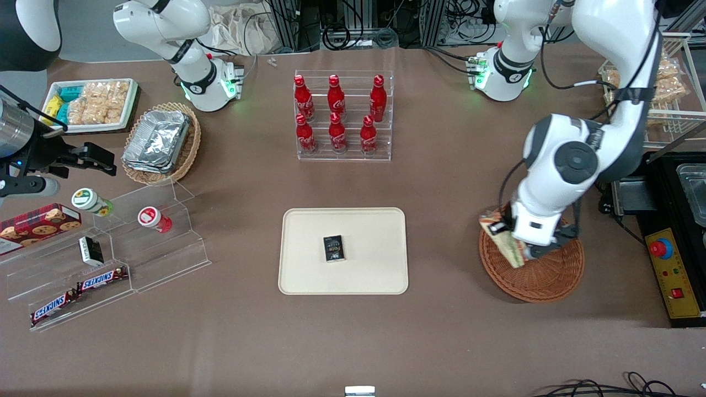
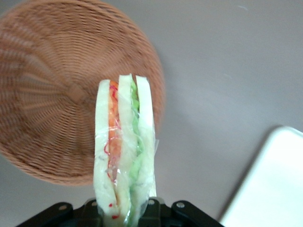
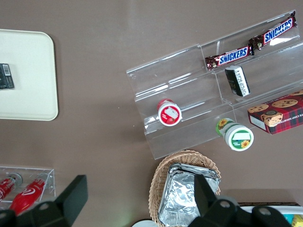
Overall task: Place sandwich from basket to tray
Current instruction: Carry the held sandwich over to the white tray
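Hand [image 1: 521, 248] pinched the sandwich [image 2: 124, 151] by its bread faces at one end, wedge held up clear above the basket [image 1: 543, 273], near the rim toward the tray [image 1: 309, 275]. Sandwich looked light and soft, with slippery clear wrap; a hard squeeze would likely crush the bread, so a gentle grip across the flat faces seemed best. Small black packet [image 1: 333, 248] lay mid-tray on the worktop [image 1: 220, 331].
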Robot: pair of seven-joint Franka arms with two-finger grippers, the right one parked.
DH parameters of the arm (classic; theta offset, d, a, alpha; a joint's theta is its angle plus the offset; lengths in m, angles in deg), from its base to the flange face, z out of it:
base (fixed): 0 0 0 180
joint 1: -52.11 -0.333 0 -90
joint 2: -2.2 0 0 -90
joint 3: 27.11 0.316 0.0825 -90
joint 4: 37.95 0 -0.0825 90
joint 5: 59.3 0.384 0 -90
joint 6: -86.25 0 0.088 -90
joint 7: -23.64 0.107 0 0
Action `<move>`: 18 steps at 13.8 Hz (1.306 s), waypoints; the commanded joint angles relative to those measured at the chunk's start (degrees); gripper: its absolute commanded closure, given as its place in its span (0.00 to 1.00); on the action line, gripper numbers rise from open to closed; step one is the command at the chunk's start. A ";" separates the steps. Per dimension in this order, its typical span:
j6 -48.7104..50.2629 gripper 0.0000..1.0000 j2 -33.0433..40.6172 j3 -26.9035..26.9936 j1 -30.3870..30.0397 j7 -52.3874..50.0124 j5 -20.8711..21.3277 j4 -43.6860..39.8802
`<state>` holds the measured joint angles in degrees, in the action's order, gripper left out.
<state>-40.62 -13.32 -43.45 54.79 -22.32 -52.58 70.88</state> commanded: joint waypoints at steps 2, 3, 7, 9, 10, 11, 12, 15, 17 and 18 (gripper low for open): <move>0.75 1.00 -2.92 -7.54 0.39 -0.45 0.65 -1.87; 0.31 1.00 -4.06 -8.18 1.87 -0.54 1.01 -2.74; -0.57 1.00 -11.44 -8.10 8.38 -3.08 1.53 -10.38; -0.66 1.00 -14.43 -8.01 10.67 -3.18 2.15 -12.59; -1.36 1.00 -15.14 -8.01 10.85 -3.35 4.41 -12.68; -3.63 1.00 -15.84 -8.01 10.85 -3.70 6.09 -12.51; -6.35 1.00 -16.89 -7.92 10.85 -3.62 6.80 -12.16; -14.45 1.00 -21.47 -7.92 10.94 -4.22 11.63 -12.33; -14.55 1.00 -21.56 -7.83 11.38 -5.11 11.91 -12.33; -14.72 1.00 -22.00 -7.83 11.99 -5.20 12.34 -12.33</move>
<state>-55.56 -34.72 -51.58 65.29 -25.57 -42.11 60.36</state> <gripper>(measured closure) 0.819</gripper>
